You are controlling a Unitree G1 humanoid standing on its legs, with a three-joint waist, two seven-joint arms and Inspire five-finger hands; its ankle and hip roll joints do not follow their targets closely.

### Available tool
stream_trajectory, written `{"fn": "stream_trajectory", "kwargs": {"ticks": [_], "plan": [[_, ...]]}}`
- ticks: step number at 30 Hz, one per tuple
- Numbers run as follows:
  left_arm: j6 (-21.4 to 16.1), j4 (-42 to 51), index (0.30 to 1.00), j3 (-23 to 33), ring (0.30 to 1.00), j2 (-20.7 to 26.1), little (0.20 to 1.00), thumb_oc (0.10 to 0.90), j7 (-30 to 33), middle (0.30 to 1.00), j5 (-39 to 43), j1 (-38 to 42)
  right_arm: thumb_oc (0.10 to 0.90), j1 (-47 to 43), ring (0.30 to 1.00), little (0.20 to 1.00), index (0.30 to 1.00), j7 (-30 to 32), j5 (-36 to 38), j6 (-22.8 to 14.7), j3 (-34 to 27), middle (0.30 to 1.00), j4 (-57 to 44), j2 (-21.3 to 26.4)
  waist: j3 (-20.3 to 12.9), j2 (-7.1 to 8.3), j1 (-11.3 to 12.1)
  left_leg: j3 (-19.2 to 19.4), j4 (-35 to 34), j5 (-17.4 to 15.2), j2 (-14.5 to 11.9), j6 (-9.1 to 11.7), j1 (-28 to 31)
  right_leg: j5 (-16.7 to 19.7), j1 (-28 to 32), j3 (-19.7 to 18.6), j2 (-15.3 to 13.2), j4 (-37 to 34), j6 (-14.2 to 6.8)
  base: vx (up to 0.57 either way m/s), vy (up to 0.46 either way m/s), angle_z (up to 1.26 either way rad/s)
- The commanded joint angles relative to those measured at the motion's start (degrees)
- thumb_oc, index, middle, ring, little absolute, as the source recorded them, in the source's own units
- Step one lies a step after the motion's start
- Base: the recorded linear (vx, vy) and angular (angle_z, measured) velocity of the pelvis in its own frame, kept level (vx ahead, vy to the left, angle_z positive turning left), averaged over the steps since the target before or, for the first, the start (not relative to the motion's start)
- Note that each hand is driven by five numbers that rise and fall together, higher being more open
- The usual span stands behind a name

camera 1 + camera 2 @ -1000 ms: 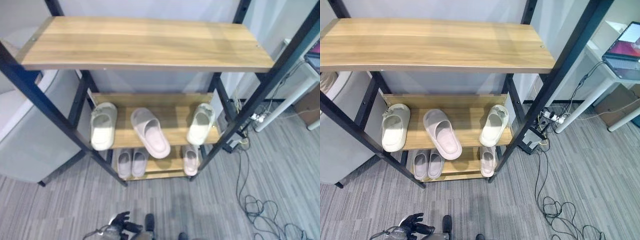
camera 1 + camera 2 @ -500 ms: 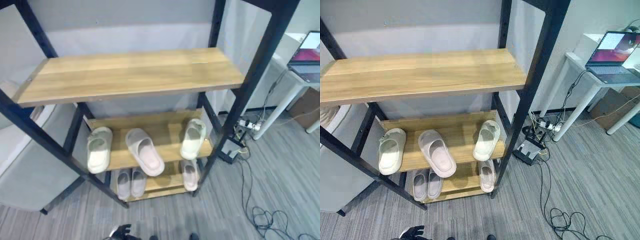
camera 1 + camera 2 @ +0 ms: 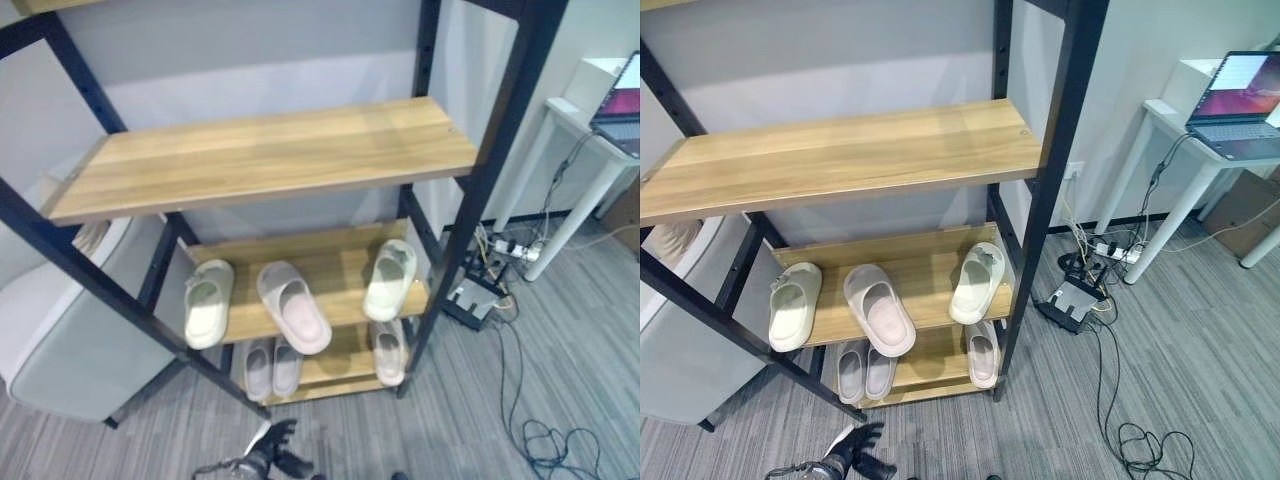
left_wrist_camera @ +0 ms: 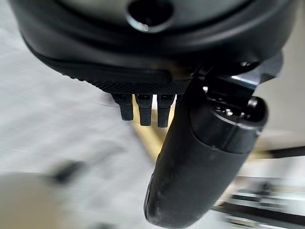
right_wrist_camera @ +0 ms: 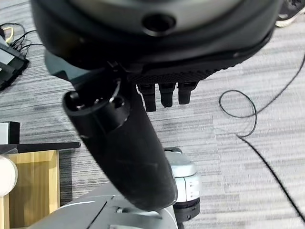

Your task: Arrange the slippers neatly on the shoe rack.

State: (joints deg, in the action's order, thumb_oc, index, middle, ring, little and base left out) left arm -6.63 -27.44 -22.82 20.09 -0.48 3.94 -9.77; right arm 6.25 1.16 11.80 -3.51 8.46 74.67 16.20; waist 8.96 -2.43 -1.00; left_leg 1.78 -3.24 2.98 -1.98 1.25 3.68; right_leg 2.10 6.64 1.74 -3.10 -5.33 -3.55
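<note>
Nearest the camera, the left hand point(image 3: 272, 458) hangs low in front of the shoe rack point(image 3: 270, 155), its fingers spread loose and holding nothing. The right hand point(image 5: 143, 119), seen from its wrist camera, hangs over the grey carpet point(image 3: 1200, 340) with straight fingers and an empty palm.

On the rack's bottom shelf a pale pair point(image 3: 272, 367) lies side by side at the left, with a single slipper point(image 3: 389, 352) at the right. On the middle shelf above, a cream slipper point(image 3: 207, 302) sits at the left, a pinkish slipper point(image 3: 293, 305) lies askew beside it, and another cream slipper point(image 3: 389, 279) rests at the right.

All the slippers seem shelved already; squaring up and pairing the middle row looks to be what remains.

Right of the rack stand a white desk point(image 3: 1185, 150) with an open laptop point(image 3: 1242, 90); beside the rack's left is a grey armchair point(image 3: 60, 340).
</note>
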Motion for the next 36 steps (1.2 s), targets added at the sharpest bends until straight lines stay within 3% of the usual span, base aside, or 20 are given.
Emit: {"fn": "stream_trajectory", "kwargs": {"ticks": [1, 2, 3, 15, 22, 31, 36], "plan": [[-5.0, 9.9, 0.9, 3.0, 0.9, 4.6, 0.9, 0.8, -4.1, 0.9, 5.1, 3.4, 0.8, -2.5, 0.9, 0.9, 0.9, 0.3, -0.9, -1.6, -1.2, 0.9, 0.8, 1.8, 0.4, 1.23, 1.2, -8.0, 5.7, -1.3, 0.8, 0.3, -4.7, -9.1, -1.0, 0.4, 3.2, 7.1, 0.8, 0.0, -0.008, 0.38], [-5.1, 13.4, 0.9, 3.3, 0.9, 5.7, 0.9, 0.8, -6.5, 0.9, 8.6, 1.4, 0.8, -2.4, 0.9, 0.9, 0.9, 0.1, -1.4, -1.6, -1.1, 0.9, 0.8, 2.1, 0.5, 1.2, 1.4, -8.3, 5.6, -1.2, 0.9, 0.3, -4.7, -9.1, -0.9, 0.5, 3.2, 7.0, 0.8, 0.04, -0.006, 0.37], [-2.8, 14.5, 0.9, 3.7, 0.9, 5.5, 0.9, 0.8, -10.9, 0.9, 18.5, -2.0, 0.8, -2.3, 0.9, 0.9, 0.9, -0.6, -2.3, -1.2, -0.7, 0.9, 0.6, 2.8, 0.3, 0.97, 1.8, -8.4, 4.8, -1.2, 0.9, 0.3, -4.1, -9.3, -0.1, 0.7, 3.3, 6.2, 0.8, 0.05, 0.001, 0.22], [-2.8, 25.2, 0.9, 10.5, 0.9, 8.1, 0.9, 0.8, -11.5, 0.9, 22.5, -12.7, 0.8, -2.0, 0.9, 0.9, 0.9, -0.2, -5.5, -1.6, 1.7, 0.9, -1.9, 3.5, -0.2, 0.43, 3.8, -9.8, -0.4, 1.0, 1.0, 0.3, -2.8, -8.0, 1.3, 2.0, 3.5, 2.1, 0.7, 0.01, 0.002, 0.05], [-5.9, 41.6, 0.9, 17.3, 0.9, 5.3, 0.9, 0.8, -7.7, 0.9, 31.1, -11.6, 0.8, -1.3, 0.9, 0.9, 0.9, 1.0, -6.5, -1.7, 3.2, 0.9, -3.0, 1.9, 0.0, 0.86, 5.2, -12.0, -0.6, 1.3, 1.6, 0.5, -3.3, -8.7, 1.6, 3.3, 3.7, 2.2, 1.0, 0.02, -0.022, 0.2], [-6.4, 52.1, 0.9, 17.8, 0.9, 6.3, 0.9, 0.8, -6.6, 0.9, 31.3, -6.0, 0.8, -1.1, 0.9, 0.9, 0.9, 0.5, -7.2, -1.2, 4.5, 0.9, -2.8, 1.3, -0.4, 1.33, 4.5, -11.2, -0.6, 0.4, 1.3, 0.5, -2.4, -8.5, 2.4, 2.6, 3.7, 1.6, 0.9, 0.03, -0.009, 0.04], [-7.5, 54.9, 0.9, 18.6, 0.9, 6.4, 0.9, 0.8, -1.4, 0.9, 21.5, -0.9, 0.8, 0.2, 0.9, 0.9, 0.9, -0.1, -5.4, -1.1, 3.7, 0.9, -3.3, 0.8, -0.6, 1.65, 3.5, -10.8, 0.3, -0.3, 1.5, 0.2, -2.6, -8.2, 2.0, 2.0, 3.6, 2.2, 0.7, 0.03, 0.002, -0.11]]}}
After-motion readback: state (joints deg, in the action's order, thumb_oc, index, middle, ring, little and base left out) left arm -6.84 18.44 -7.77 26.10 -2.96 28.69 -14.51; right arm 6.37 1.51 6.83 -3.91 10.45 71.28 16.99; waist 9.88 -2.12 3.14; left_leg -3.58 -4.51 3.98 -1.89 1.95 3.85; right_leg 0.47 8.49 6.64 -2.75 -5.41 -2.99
